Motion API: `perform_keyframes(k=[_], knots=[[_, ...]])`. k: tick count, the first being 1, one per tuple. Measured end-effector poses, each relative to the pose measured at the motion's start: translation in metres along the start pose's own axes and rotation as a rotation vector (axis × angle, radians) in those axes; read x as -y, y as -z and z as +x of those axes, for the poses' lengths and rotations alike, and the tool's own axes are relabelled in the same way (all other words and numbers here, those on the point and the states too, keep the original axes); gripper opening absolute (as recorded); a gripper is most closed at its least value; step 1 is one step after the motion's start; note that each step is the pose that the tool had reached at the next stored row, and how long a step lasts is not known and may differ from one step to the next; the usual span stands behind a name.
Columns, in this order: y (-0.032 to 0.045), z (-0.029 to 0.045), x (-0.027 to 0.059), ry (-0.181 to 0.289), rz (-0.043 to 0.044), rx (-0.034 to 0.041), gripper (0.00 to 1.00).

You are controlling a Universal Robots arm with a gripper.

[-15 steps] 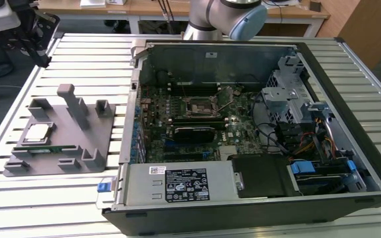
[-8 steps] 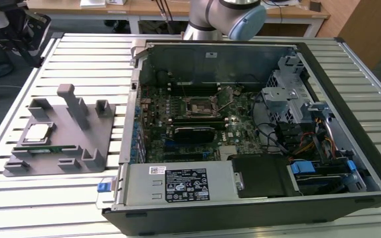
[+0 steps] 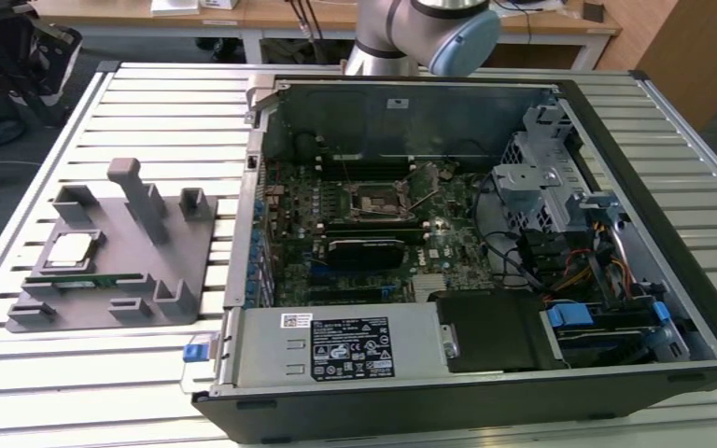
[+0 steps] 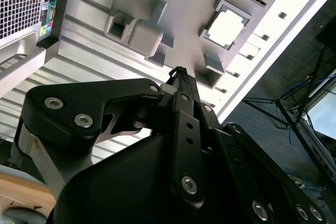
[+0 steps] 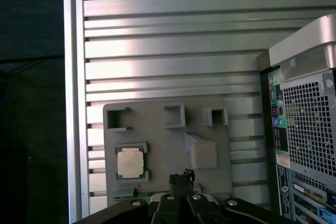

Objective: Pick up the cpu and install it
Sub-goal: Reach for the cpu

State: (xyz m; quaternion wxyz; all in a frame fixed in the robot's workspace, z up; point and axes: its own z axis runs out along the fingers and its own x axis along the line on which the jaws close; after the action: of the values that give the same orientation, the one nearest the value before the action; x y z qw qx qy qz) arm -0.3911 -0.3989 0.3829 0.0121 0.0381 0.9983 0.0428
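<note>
on the tabletop, at the exterior view's left of the open computer case: grey fixture plate. in a square recess of that plate: cpu, flat, silver top up, just beside a green memory stick. in both wrist views, above the plate, near the cpu but apart from it: jaws closed tip to tip, holding nothing. inside the case: motherboard socket, well apart from the cpu.

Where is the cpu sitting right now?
The cpu sits in its recess on the grey fixture plate, on the exterior view's left of the open computer case, right beside the green memory stick.
</note>
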Motion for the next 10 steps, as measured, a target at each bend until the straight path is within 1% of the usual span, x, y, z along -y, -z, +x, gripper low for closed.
perform_keyframes(k=[1, 10], knots=[[0.0000, 0.0037, 0.0003, 0.000, 0.0001, -0.0001, 0.11], [-0.0004, 0.0144, 0.0011, 0.000, 0.0001, 0.0000, 0.11]])
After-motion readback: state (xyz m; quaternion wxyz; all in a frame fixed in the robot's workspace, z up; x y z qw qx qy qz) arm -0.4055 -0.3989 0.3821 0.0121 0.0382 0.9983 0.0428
